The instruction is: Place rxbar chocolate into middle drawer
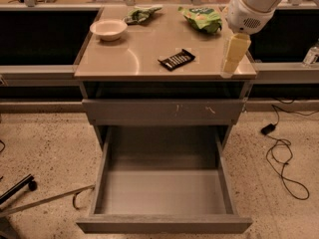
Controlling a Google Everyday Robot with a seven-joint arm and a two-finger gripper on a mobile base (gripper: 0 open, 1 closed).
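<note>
The rxbar chocolate [176, 59] is a small flat black bar with white lettering, lying on the tan counter top [129, 59] a little right of centre. The middle drawer [162, 190] is pulled wide open below, grey, deep and empty. My gripper [230, 67] hangs from the white arm [254, 6] and points down over the counter's right front corner. It is about a hand's width to the right of the bar, apart from it, and holds nothing visible.
A white bowl [108, 29], a dark green wrinkled packet [142, 14] and a bright green snack bag [203, 18] sit at the back of the counter. The scratched drawer front [164, 111] above is closed. A black cable [281, 153] lies on the floor at right, metal legs [20, 188] at left.
</note>
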